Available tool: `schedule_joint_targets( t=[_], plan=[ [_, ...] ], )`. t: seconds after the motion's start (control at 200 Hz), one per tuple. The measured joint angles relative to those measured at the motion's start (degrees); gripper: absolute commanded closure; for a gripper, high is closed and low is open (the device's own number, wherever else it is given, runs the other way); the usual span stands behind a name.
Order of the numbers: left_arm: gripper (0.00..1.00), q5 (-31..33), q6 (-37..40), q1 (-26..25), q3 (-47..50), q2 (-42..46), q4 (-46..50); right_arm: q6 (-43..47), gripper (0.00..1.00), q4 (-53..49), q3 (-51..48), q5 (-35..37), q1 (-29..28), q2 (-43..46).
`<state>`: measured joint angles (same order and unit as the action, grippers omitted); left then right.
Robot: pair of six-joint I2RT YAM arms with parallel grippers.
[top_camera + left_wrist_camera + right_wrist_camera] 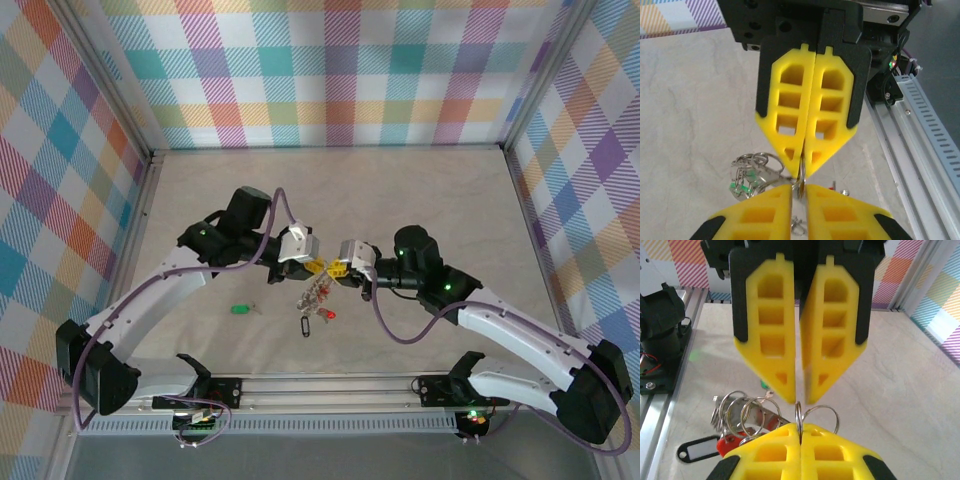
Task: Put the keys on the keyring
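Nearest the worktop's (420, 190) front edge, left of middle, a green-tagged key (240, 308) lies alone. Just beyond it, around the middle, the bunched keys (318, 294) hang from the keyring (799, 412), with a red tag (328, 317) and a white tag (305, 326) lowest. Behind them the left gripper (313, 266) and right gripper (337, 270) meet tip to tip. The left fingers (790, 100) are slightly open around the ring's wire. The right fingers (770, 330) pinch it, with a thin slit between them.

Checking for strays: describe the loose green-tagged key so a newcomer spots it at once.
In the top view, find the white forearm of the left arm; beside its curve, on the beige table, lies the green-tagged key. Unlike the bunch on the keyring, it lies alone.
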<state>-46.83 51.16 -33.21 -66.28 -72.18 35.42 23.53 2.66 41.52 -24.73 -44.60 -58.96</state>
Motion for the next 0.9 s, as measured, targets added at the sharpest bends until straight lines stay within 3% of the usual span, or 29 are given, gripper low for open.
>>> schedule_joint_targets(
  t=[0.635, 0.905],
  plan=[
    [0.78, -2.29, -6.25, 1.66, 5.51, 4.24, -6.25, -9.79, 1.00, 21.35, -6.23, -5.38, 1.14, -3.26],
    [0.88, -2.54, -7.85, 1.66, 7.06, 4.90, -9.38, -10.88, 1.00, 23.80, -6.34, -6.80, 1.18, -3.43]
  ],
)
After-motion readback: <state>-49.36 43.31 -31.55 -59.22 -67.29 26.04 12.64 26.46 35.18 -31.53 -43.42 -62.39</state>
